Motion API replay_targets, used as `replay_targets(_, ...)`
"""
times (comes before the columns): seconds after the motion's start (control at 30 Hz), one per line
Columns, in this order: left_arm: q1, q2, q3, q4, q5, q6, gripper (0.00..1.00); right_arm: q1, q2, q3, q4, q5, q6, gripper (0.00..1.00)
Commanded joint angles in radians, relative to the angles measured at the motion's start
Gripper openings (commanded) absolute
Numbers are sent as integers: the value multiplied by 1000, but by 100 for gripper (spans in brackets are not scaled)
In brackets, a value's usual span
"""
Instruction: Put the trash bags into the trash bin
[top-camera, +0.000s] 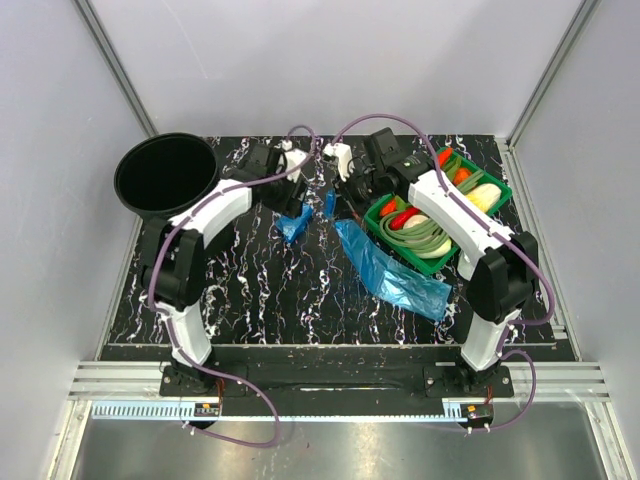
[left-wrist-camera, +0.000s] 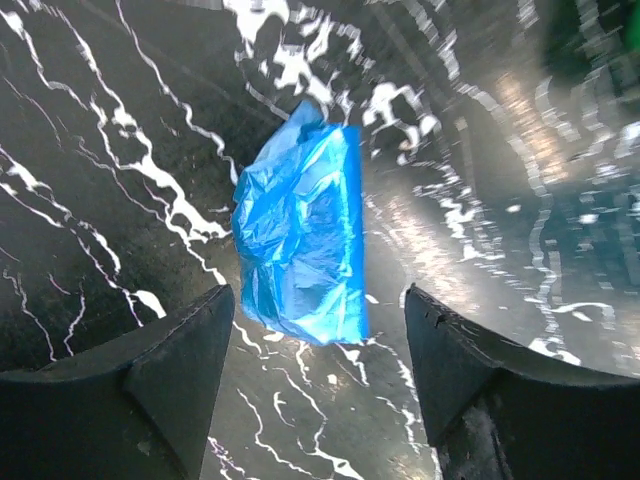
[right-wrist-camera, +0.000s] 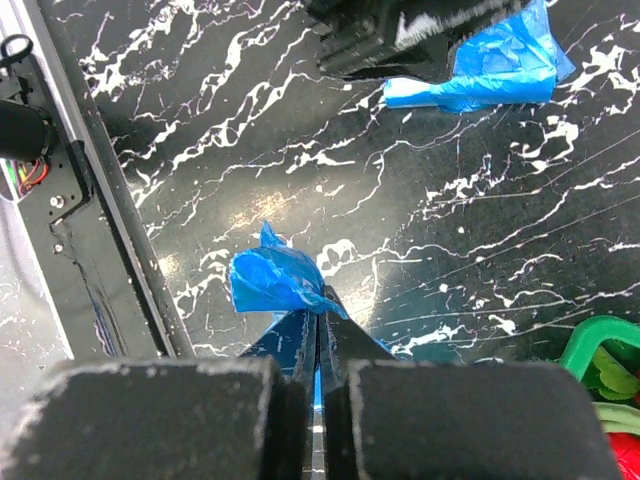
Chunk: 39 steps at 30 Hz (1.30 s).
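The left claw (left-wrist-camera: 318, 300) fills the bottom of its own view. Its two black fingers stand well apart with nothing between them. Just beyond the tips, a crumpled wad of glossy blue plastic film (left-wrist-camera: 300, 235) lies loose on the black, white-veined desk (left-wrist-camera: 90, 200). That spread looks meant to leave room to come down around the wad and close on it.

The right claw (right-wrist-camera: 320, 318) is pressed together on a small twist of blue film (right-wrist-camera: 275, 282), pinched at the very tip, probably so the thin sheet does not slip out.

The rest of that bag, a flat sheet of blue film (top-camera: 392, 272), hangs from the claw beside the green rectangular tray of vegetables (top-camera: 490, 172).

The tall black plastic trash bin (top-camera: 165, 180) stands at the far left corner, apart from both bags. No blue shows inside it, so the task looks barely begun.
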Motion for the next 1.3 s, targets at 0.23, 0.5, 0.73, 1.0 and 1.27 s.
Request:
replay_targets(0.23,147,-404,-182,367,569,-297,74,-5,-38,237,9,63,119,0)
replay_targets(0.5,66,-491,-357,656,672,-449,79,-11,38,411,44,92,275,0)
replay_targets(0.73,25,-489,-328,673,707,-467,82,-22,111,520,41,127,384,0)
replay_targets(1.0,14,-506,-341,613,663,-418,84,-22,152,555,25,162,398,0)
replay_targets(1.27,-60,-471,-313,558,515,-363,85,-22,161,563,21,179,403,0)
